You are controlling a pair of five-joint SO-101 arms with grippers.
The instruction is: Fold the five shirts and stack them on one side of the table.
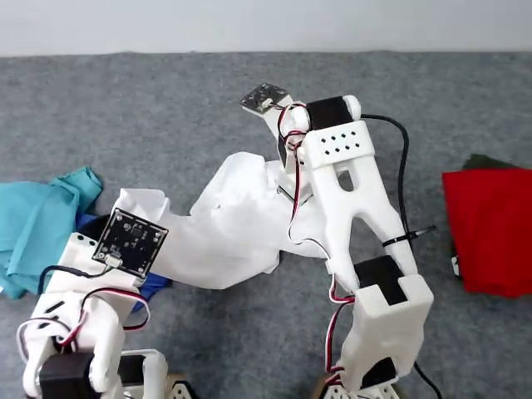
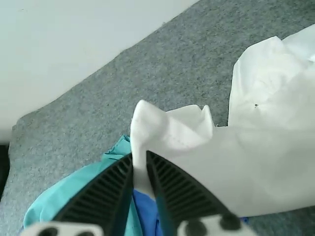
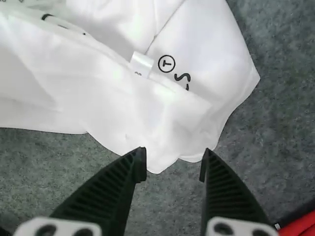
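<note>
now, left jaws clamp white shirt [image 2: 266, 162], right jaws parted over it

The left hand [image 2: 139, 161] has its 2 dark ribbed jaws closed on a raised fold of the white shirt [image 2: 266, 157], which stands up just past its tips. The right hand [image 3: 174, 156] points downward with its jaws spread apart, and the shirt's edge lies between its tips. The right arm [image 1: 357, 208] stretches far forward, while the left arm [image 1: 79, 332] sits bent near its base.
</note>
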